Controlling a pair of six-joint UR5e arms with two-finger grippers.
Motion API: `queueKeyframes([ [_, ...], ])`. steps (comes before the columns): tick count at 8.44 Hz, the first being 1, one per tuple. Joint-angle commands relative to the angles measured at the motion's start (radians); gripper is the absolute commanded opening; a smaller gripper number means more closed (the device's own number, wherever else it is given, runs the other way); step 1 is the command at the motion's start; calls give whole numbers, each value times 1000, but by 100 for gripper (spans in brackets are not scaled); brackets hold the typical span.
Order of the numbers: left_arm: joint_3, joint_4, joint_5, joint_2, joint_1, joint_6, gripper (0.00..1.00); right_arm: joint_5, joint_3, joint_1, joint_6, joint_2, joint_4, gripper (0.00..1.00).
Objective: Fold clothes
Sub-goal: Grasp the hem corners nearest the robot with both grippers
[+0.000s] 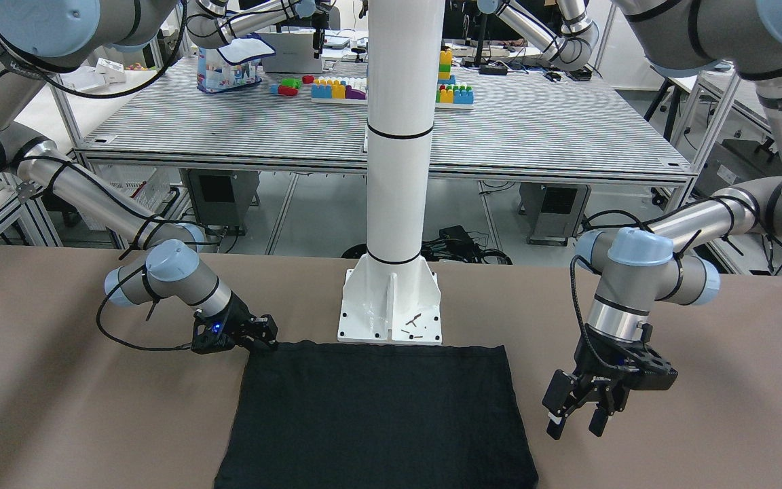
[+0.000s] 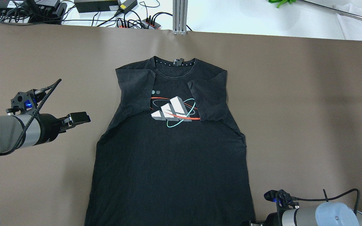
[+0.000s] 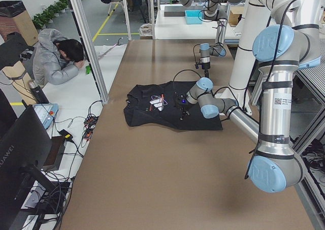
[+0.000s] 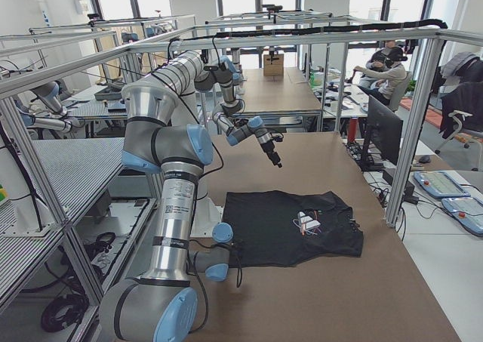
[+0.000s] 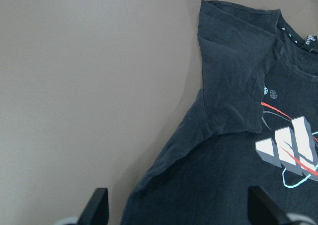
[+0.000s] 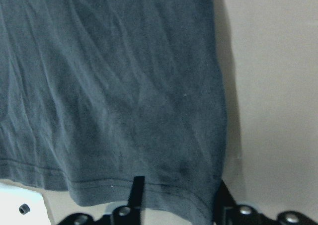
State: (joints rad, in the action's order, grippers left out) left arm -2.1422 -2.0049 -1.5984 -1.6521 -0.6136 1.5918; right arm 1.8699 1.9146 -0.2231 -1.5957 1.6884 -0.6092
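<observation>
The black shirt (image 2: 168,163) lies flat, front up, on the brown bench (image 2: 309,110). Its hem is just beside the base plate of the white pole (image 1: 398,136), and its collar is at the end far from the pole. Both sleeves (image 2: 135,91) are turned in over the chest, one on either side of the print (image 2: 173,111). My right hand (image 1: 263,337) is down low by the pole's base, at the hem corner on my right. Its fingers (image 6: 137,187) stand well apart with that corner lying flat between them, and I cannot tell whether they touch the cloth. My left hand (image 1: 575,428) hangs above bare bench, farther from the pole on the other side. It is clear of the shirt's edge, spread wide and holding nothing.
</observation>
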Motion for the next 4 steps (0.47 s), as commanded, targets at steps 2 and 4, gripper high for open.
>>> queueKeyframes([
  [2,-2,0,0,2,11,7,100,-6,17,-1,-1,0,6,0],
  [4,-8,-2,43,6,92,60,100,-6,32,-4,0,-3,6,0],
])
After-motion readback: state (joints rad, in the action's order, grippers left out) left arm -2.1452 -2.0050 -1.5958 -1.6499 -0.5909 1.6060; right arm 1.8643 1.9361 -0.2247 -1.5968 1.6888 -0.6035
